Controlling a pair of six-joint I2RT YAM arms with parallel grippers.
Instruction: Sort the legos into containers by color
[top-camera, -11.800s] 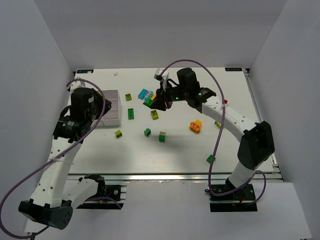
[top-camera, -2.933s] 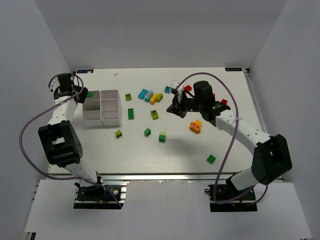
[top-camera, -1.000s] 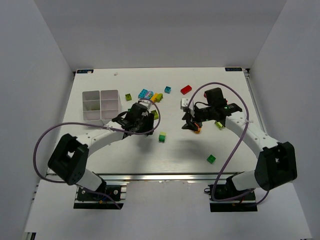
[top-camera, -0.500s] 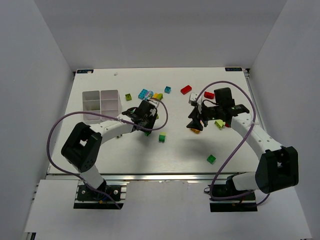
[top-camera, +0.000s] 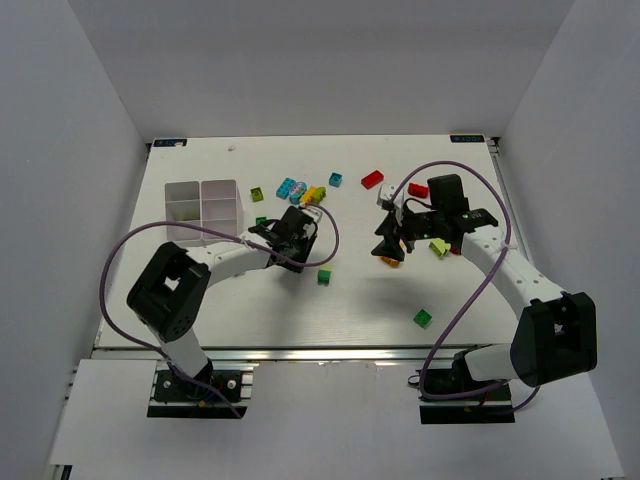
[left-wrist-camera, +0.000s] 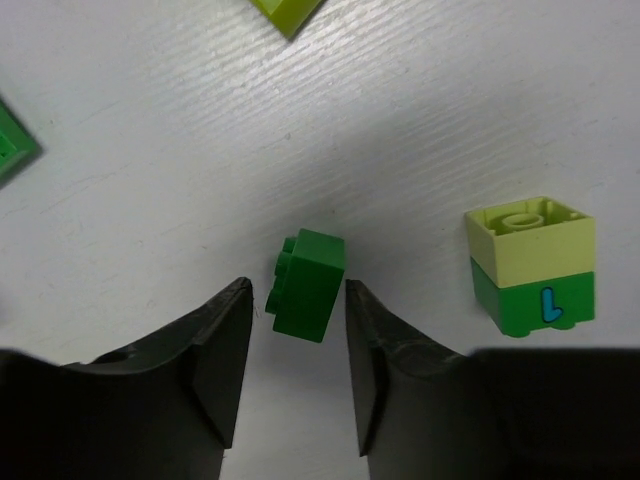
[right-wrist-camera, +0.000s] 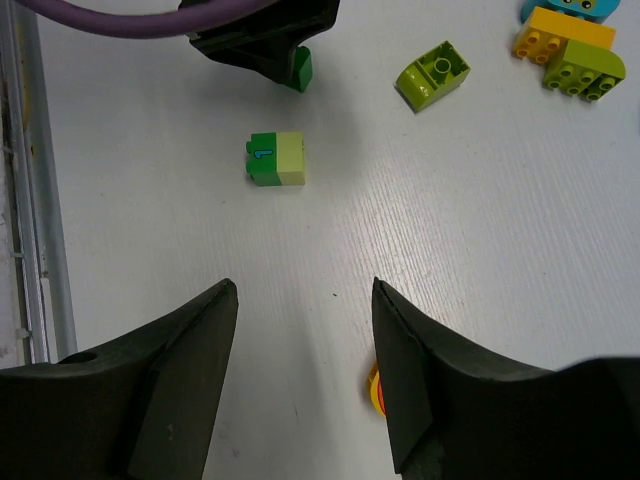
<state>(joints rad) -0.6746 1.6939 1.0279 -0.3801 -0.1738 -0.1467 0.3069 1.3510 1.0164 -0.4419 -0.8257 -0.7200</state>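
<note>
A small dark green lego (left-wrist-camera: 310, 283) lies on the white table between the tips of my left gripper (left-wrist-camera: 297, 290). The jaws are open around it, the right finger close against it and the left one a little apart. In the top view my left gripper (top-camera: 298, 252) is at mid-table. My right gripper (right-wrist-camera: 303, 290) is open and empty above bare table, with a yellow-orange piece (right-wrist-camera: 376, 390) beside its right finger. The white divided tray (top-camera: 205, 210) stands at the far left.
A green-and-lime stacked brick (left-wrist-camera: 530, 265) sits just right of the left gripper and also shows in the right wrist view (right-wrist-camera: 277, 160). Cyan (top-camera: 287, 187), yellow (top-camera: 315, 192), blue (top-camera: 335, 179) and red (top-camera: 372, 180) bricks lie at the back. A green brick (top-camera: 423, 318) lies near the front right.
My left gripper has moved well to the right, come down and settled around the small green lego. My right gripper has barely moved in the last half second.
</note>
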